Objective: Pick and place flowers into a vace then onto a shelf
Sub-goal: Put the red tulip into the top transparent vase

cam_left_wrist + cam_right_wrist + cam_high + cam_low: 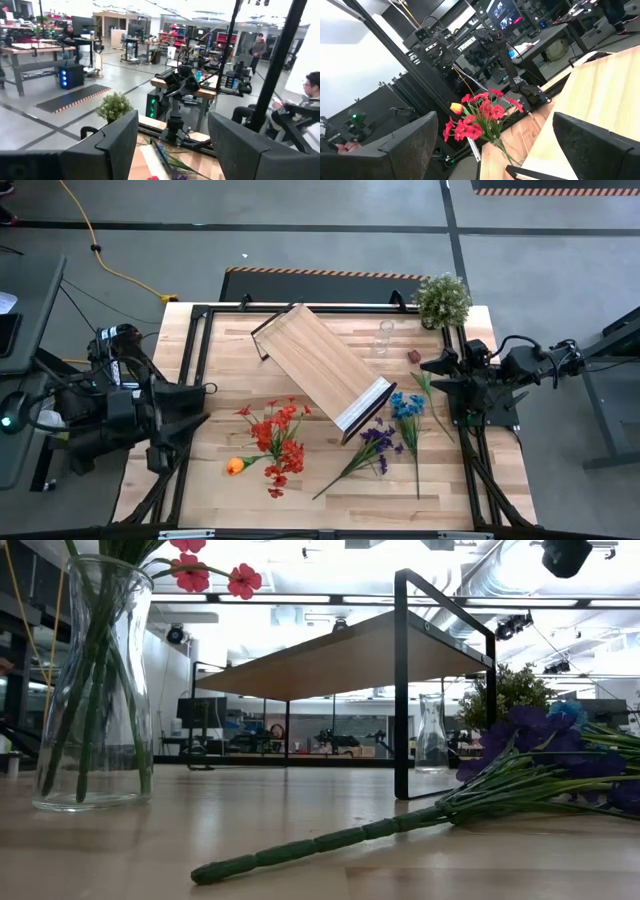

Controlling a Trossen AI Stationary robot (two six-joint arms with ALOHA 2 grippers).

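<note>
Red flowers [276,438] stand in a clear glass vase on the plank surface [330,500] near its front edge, purple stems [372,445] and blue ones [408,412] lying beside them. Behind, the shelf [320,367] stands askew. The left gripper [190,417] and right gripper [432,374] hover open, empty, at opposite sides.

In the low view, the clear glass vase [92,680] holding green stems is cut off at the top edge, hiding most blooms. The light-wood shelf with dark metal frame [400,650] conceals part of a second clear glass vase [432,735]. The purple flowers [540,740] run off the right edge.
</note>
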